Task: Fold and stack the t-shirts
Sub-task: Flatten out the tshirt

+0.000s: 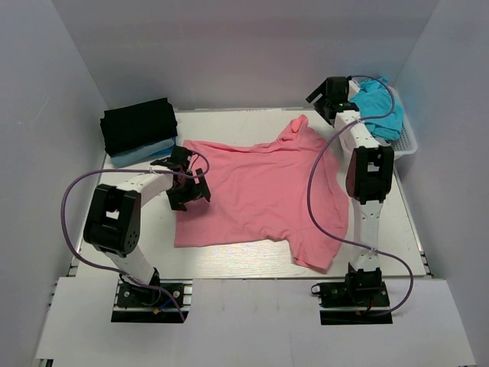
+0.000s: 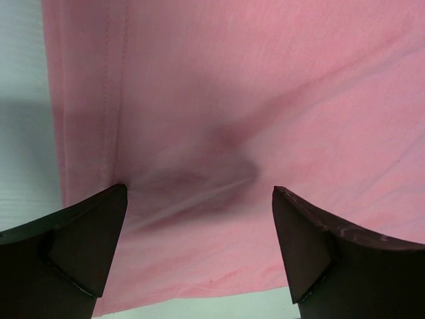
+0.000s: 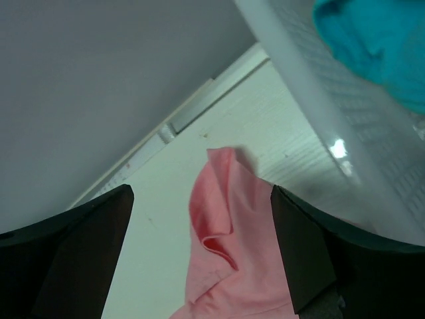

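A salmon-pink soft cloth t-shirt (image 1: 260, 191) lies spread on the white desk (image 1: 244, 264). Its hem is beneath the wide-open left claw (image 2: 199, 196). One sleeve is beneath the wide-open right claw (image 3: 202, 196), with a white plastic lattice basket (image 3: 312, 93) to that claw's right.

Basket (image 1: 407, 146) and folded stack (image 1: 139, 127) block the far corners — bare table (image 1: 229, 120) between.

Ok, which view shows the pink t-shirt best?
Top external: the whole pink t-shirt lies spread flat. Left wrist shows only a close patch near its hem; right wrist shows only one sleeve tip near the white basket.
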{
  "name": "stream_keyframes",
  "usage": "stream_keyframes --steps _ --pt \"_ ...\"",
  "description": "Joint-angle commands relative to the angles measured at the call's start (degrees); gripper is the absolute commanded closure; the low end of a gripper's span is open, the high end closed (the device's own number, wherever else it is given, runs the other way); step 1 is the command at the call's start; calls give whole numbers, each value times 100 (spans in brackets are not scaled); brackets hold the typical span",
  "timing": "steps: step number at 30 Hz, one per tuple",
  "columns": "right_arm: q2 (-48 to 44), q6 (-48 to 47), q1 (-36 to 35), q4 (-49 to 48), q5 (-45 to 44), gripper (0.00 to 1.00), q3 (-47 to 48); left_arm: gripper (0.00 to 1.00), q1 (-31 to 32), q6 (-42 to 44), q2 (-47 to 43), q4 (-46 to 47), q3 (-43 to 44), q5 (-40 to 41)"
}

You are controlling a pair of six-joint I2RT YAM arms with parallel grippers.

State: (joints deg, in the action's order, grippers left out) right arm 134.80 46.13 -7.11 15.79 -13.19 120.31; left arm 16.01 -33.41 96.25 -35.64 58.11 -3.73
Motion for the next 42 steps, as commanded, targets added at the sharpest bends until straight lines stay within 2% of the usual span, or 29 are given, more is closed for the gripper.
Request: stream_keyframes --steps 1,4,6,7,8,11,13,14,17,23,26,31,34,36,37,39,42 --pt "-533 -550 -194 -779 412 10 353 0 25 71 -492 -14 -44 74" --pt "-1207 -1383 -377 -306 1255 10 -49 0 25 71 -721 -13 -45 74" --pt "-1578 -1554 -510 115 1135 10 -706 0 25 133 -808 -13 121 135" --pt "-2259 -1702 -676 239 1030 10 -1372 0 25 133 -870 -13 192 214" --pt "-2500 -1686 -729 223 942 10 -1718 0 25 211 -871 -13 358 284" --pt "-3571 -1546 -826 257 801 10 -3842 0 25 273 -723 -13 822 591" --pt "-3987 -1493 -853 415 591 10 -4330 0 25 387 -494 -74 1149 750" --pt "-4249 -1501 -870 468 520 10 -4915 0 25 388 -380 -75 1463 803" --pt "-4331 -1572 -906 784 266 10 -5385 0 25 511 252 118 2035 803" --pt "-3875 -1703 -844 943 -139 10 -5326 0 -45 643 1955 75 3511 952" --pt "-3374 -1818 -844 909 -237 10 -4966 0 -45 810 2441 354 4013 1076" --pt "-2364 -1810 -818 924 -281 10 -4096 0 -45 880 3617 409 5111 786" --pt "-1950 -1722 -800 1031 -350 10 -3386 0 -98 748 4120 -161 5849 1197" --pt "-1528 -1686 -756 1075 -307 10 -3173 0 -176 591 4498 -452 6080 1566" --pt "-1405 -1669 -730 1206 -255 10 -2719 0 -255 590 4595 -514 6255 1620" --pt "-869 -1651 -677 1364 -228 10 -2382 0 -370 389 4919 -785 6493 1621" --pt "-184 -1546 -624 1804 -377 10 -1320 0 -538 265 5044 -787 6670 1560"
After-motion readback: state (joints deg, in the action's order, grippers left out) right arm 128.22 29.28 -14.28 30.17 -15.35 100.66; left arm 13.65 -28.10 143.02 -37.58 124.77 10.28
